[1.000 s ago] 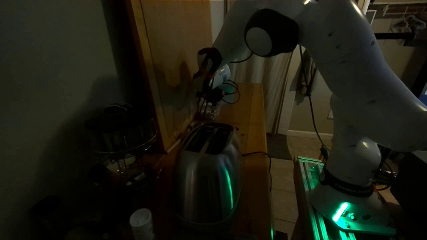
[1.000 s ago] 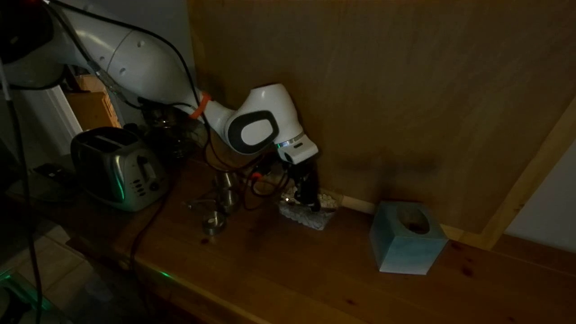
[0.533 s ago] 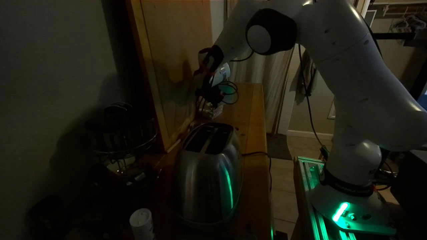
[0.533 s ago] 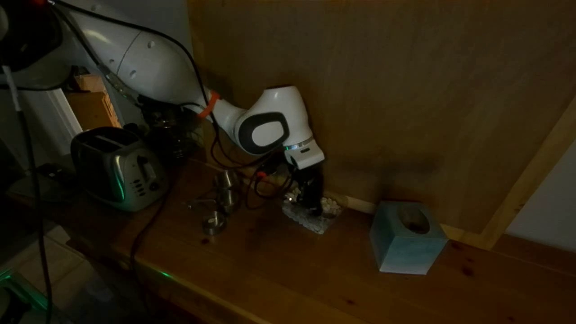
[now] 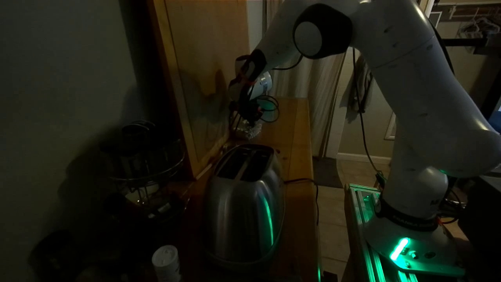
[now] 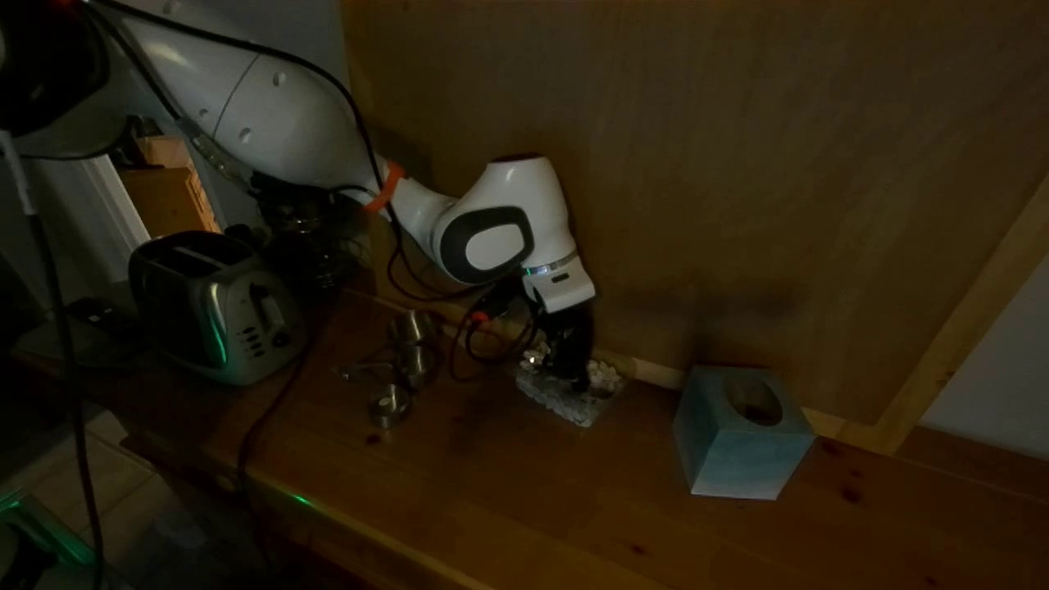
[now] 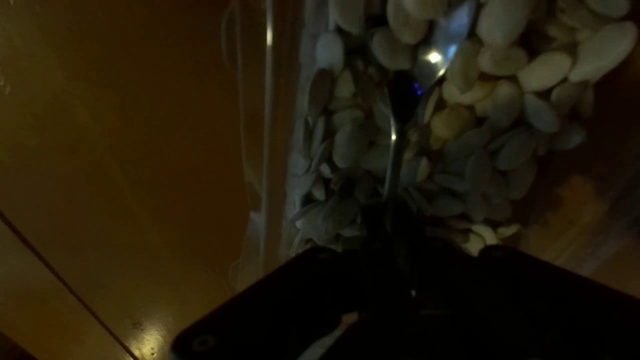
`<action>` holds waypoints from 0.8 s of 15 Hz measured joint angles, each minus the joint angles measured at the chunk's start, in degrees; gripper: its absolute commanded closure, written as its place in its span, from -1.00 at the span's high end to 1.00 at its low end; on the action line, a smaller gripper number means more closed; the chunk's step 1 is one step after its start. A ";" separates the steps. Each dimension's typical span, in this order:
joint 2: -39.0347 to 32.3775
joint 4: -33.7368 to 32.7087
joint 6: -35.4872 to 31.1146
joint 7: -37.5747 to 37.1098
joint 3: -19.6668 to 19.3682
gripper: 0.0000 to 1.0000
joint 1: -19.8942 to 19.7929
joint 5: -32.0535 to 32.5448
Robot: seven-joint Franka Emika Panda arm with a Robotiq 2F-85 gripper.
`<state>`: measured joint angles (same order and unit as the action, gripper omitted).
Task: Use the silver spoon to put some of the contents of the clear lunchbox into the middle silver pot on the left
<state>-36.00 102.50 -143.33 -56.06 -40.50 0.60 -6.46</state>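
1. The spoon [image 7: 395, 145] is pinched by the gripper [image 7: 394, 225].
2. In poor light, it seems dipped among seeds [image 7: 502, 60] inside the clear box [image 7: 268, 150].
3. The middle pot [image 6: 415, 363] is seen apart from the box.

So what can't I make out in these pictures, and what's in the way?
Clear lunchbox, far end: cut off by the wrist view's top edge.
Silver spoon, handle end: hidden by the claw in the wrist view.
Middle silver pot, inside: too small and dark in an exterior view.
White container, base: cut off by an exterior view's bottom edge.
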 measured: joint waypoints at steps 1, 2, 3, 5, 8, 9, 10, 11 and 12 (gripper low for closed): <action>0.21 0.00 -0.41 -0.39 0.54 -0.95 -0.52 0.00; 0.34 0.00 -1.05 -0.61 1.11 -0.95 -1.10 0.00; 0.43 0.01 -1.81 -0.66 1.65 -0.95 -1.64 0.01; 0.44 0.01 -3.77 -0.76 2.63 -0.95 -2.67 0.01; 0.45 0.01 -5.83 -1.13 3.85 -0.95 -3.99 0.01; 0.47 0.01 -6.47 -1.29 4.17 -0.95 -4.32 0.01; 0.47 0.01 -7.18 -1.41 4.46 -0.95 -4.61 0.01; 0.47 0.02 -7.96 -1.48 4.65 -0.95 -4.78 0.01; 0.47 0.07 -9.07 -1.50 4.71 -0.95 -4.84 0.02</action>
<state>-35.53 102.57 -152.40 -57.55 -35.78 -4.24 -6.44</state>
